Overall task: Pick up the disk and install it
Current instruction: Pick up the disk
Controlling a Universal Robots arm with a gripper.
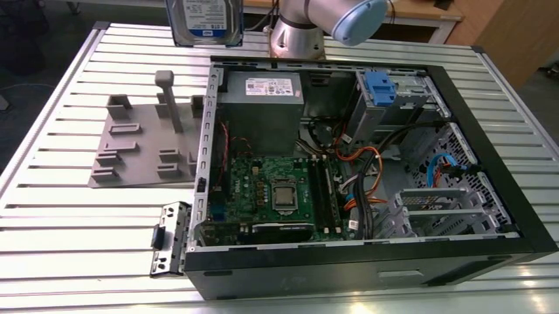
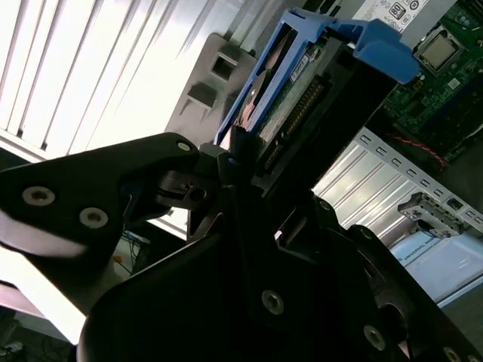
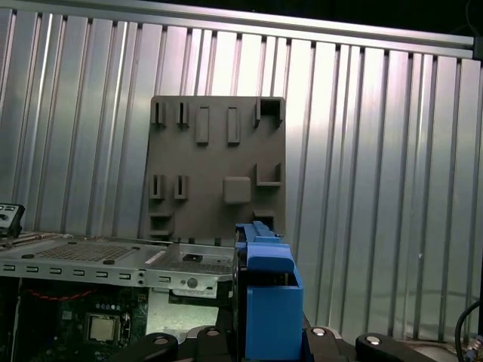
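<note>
Aloft, flat blue-framed disk (image 1: 208, 21) in black gripper (image 2: 245, 162)

Ribbed aluminium table (image 1: 52, 216), wooden cabinet (image 1: 515, 33) behind, dark floor (image 1: 26, 98)

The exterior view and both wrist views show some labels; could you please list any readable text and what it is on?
White-and-blue label on the disk: print too small to read.
White sticker on the power supply: print too small to read.
Nothing else legible.
</note>
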